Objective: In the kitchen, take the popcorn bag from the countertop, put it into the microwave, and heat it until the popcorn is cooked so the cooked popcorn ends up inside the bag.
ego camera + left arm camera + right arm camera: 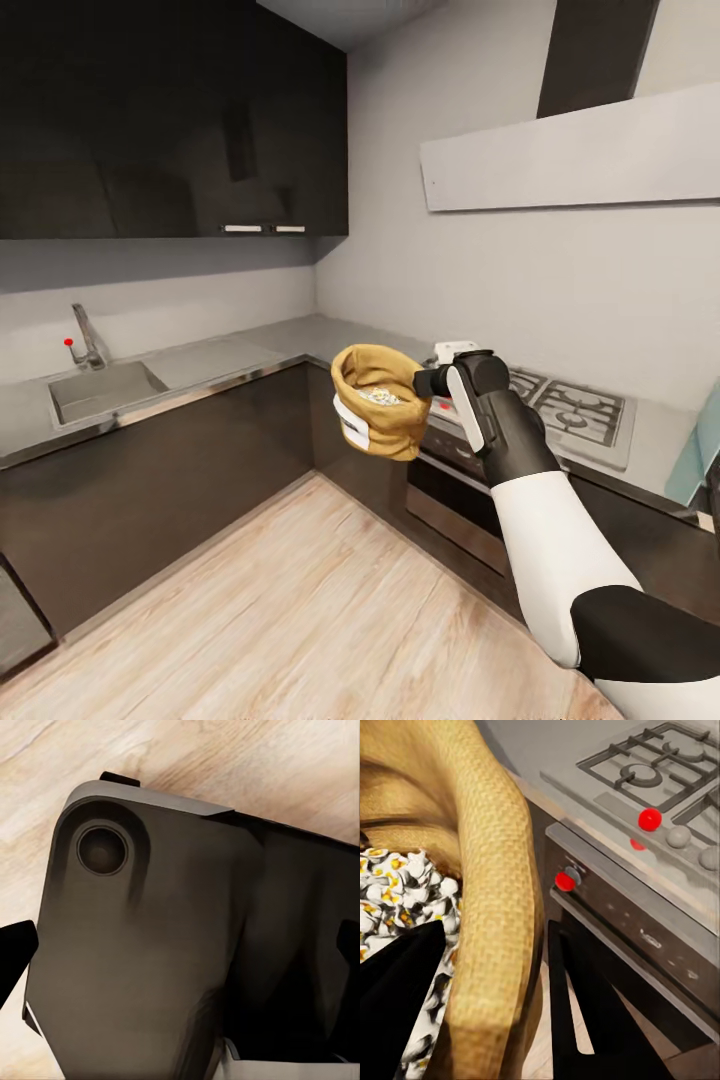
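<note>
One soft tan burlap popcorn bag [378, 400], likely light and floppy, hangs above the wood floor, its rolled rim pinched between the right gripper's [428, 384] fingers [585, 1020]; white popcorn [405, 881] inside. Left gripper's state unclear.

The popcorn bag [380, 402] is coarse, matt tan burlap with a smooth white label band. Countertop [290, 338] is smooth grey, with dark glossy cabinet fronts [170, 480]. Pale wood-plank floor [320, 620]; matt grey metal hob grates [649, 765].
</note>
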Controlling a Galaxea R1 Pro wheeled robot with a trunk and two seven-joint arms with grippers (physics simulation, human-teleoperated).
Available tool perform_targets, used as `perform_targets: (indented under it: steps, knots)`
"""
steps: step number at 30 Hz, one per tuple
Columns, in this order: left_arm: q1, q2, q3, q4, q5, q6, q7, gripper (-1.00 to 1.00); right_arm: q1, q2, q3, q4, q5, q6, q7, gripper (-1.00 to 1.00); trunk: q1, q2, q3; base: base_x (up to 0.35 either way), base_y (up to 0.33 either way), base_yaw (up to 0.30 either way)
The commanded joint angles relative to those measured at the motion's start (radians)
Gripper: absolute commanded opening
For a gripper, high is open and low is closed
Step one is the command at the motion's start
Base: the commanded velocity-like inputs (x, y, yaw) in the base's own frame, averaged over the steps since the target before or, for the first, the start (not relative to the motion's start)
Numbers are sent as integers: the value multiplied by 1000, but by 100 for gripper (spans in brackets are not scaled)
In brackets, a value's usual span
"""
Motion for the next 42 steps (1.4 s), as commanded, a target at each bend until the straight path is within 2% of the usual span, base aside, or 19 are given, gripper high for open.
perform_targets:
  steps: [1,10,16,33,42]
  knots:
    - [0,0,1,0,5,-3,-1,100,-1,0,1,-1,-3,4,-6,-100,0,-1,-1,-12,0,0]
    - [0,-1,0,0,4,-3,-1,100,-1,0,2,12,-4,4,-7,-100,0,-1,-1,-57,0,0]
    - [0,-1,0,0,4,-3,-1,100,-1,-10,1,57,-3,4,-7,-100,0,-1,-1,-323,0,0]
    - [0,-1,0,0,6,-3,-1,100,0,-12,1,56,-3,4,-6,-100,0,-1,-1,-339,0,0]
    - [0,0,2,0,6,-3,-1,100,-1,-14,1,60,-2,4,-6,-100,0,-1,-1,-38,0,0]
